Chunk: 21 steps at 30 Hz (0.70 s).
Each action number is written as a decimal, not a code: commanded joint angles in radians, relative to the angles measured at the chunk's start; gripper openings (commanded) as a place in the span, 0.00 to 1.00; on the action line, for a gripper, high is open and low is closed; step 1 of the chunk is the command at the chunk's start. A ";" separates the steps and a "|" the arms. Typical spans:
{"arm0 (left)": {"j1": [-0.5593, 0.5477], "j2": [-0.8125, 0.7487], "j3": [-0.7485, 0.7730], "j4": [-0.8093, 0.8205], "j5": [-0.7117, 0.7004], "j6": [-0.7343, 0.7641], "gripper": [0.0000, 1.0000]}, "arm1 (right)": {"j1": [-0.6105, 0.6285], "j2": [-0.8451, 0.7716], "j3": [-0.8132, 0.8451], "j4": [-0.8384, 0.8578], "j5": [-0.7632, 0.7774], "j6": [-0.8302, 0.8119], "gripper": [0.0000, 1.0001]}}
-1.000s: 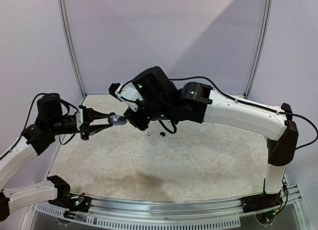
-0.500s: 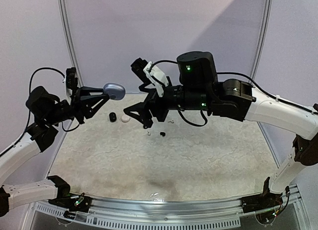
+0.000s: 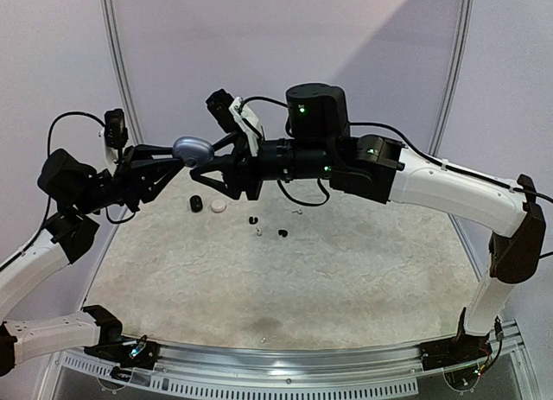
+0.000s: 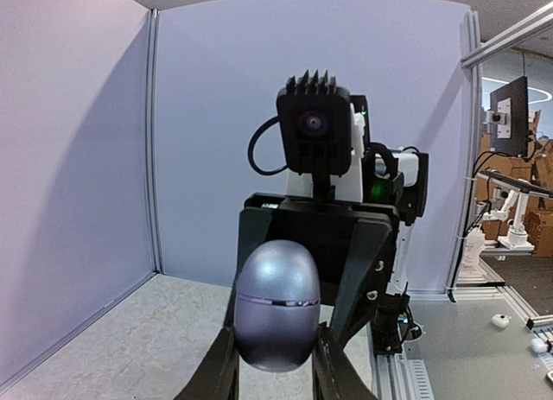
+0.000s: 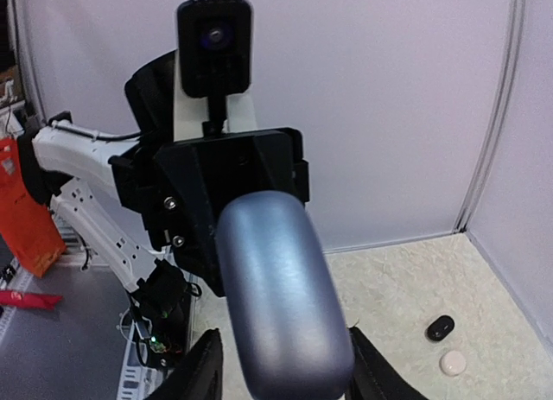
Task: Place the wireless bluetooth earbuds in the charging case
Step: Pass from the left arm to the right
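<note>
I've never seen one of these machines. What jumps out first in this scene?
Two arms meet in mid-air over the table, a glossy grey-blue case pinched between them: the left gripper grips it, and the right gripper has its fingers on either side. Below, small buds lie scattered on the pale mat, beside a black piece and a white one.

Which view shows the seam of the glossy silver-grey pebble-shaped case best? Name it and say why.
Left wrist: the glossy silver-grey pebble-shaped case faces the lens, its seam a dark line across it. The right wrist view shows the case large, with no seam visible. The top external view shows it small, between both grippers.
</note>
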 commanded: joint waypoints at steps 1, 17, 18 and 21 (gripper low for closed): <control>-0.015 -0.010 0.012 0.024 0.003 -0.007 0.00 | -0.001 0.014 0.032 0.031 -0.078 0.020 0.38; -0.016 -0.030 -0.009 -0.006 0.005 0.021 0.00 | 0.000 0.001 0.033 0.030 -0.060 0.040 0.33; -0.017 -0.031 -0.011 -0.009 0.006 0.023 0.00 | -0.001 0.001 0.033 0.030 -0.061 0.041 0.35; -0.017 -0.029 -0.015 -0.014 0.007 0.028 0.00 | 0.000 0.001 0.033 0.036 -0.067 0.041 0.29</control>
